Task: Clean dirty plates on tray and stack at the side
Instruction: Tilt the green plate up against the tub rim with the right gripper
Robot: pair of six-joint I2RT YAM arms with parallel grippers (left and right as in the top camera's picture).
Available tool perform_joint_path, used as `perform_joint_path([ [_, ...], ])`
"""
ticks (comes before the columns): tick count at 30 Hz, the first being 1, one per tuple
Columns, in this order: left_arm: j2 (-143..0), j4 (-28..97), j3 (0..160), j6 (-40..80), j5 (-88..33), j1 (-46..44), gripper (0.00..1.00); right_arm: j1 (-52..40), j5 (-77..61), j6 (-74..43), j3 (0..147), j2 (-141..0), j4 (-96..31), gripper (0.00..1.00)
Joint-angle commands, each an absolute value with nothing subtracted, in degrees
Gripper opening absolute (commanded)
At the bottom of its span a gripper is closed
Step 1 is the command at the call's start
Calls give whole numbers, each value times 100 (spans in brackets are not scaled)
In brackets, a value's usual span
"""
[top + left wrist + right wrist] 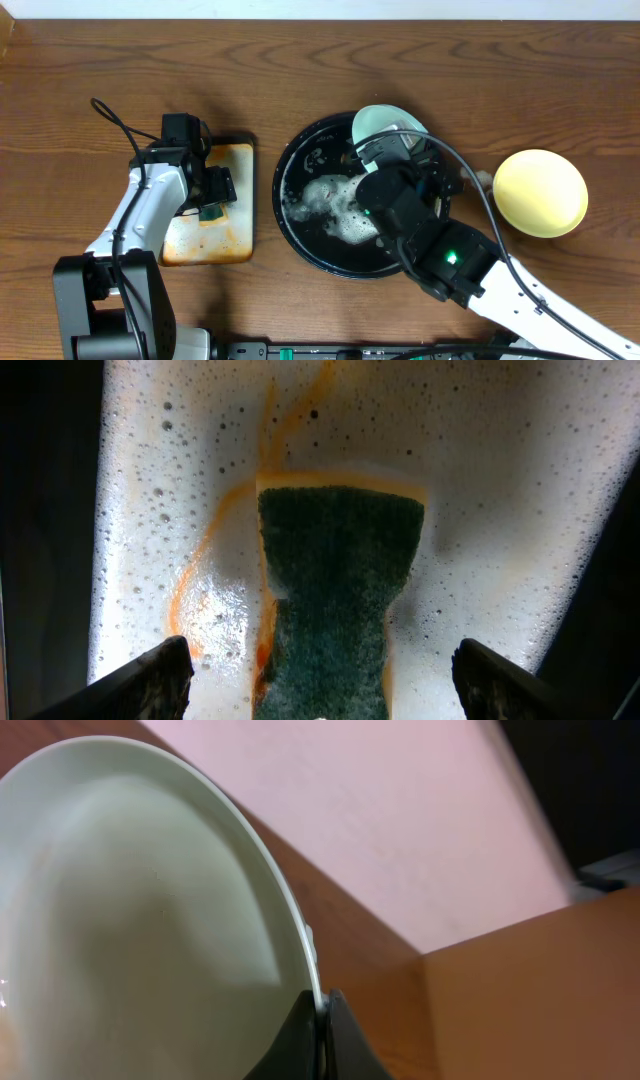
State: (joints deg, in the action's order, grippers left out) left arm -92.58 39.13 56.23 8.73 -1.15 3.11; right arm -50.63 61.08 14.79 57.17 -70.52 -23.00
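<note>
Mint-blue plate clamped by right fingers

tray — black, sudsy | mint plate tilted at far rim | yellow plate flat, right

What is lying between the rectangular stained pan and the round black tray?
Nothing lies there. Only a narrow strip of the wooden table, bare, separates the rectangular pan from the black tray. The overhead view shows this.

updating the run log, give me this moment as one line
left claw: open, over sponge in stained pan | right claw: shut on mint plate rim, tilted over tray | yellow plate: beside tray
</note>
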Motion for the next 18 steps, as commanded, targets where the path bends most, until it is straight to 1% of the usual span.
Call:
perform_joint_path([
  [1, -9249, 3933, 5572, 838, -84, 320, 84, -5253, 6941, 2167, 5734, -7008, -2134, 1],
  [7, -9249, 3933, 5572, 838, -84, 320, 84, -5439, 7140, 2346, 5736, -7008, -2010, 1],
  [18, -9249, 3933, 5572, 838, -84, 320, 84, -5443, 7142, 2434, 5736, -7008, -2003, 1],
])
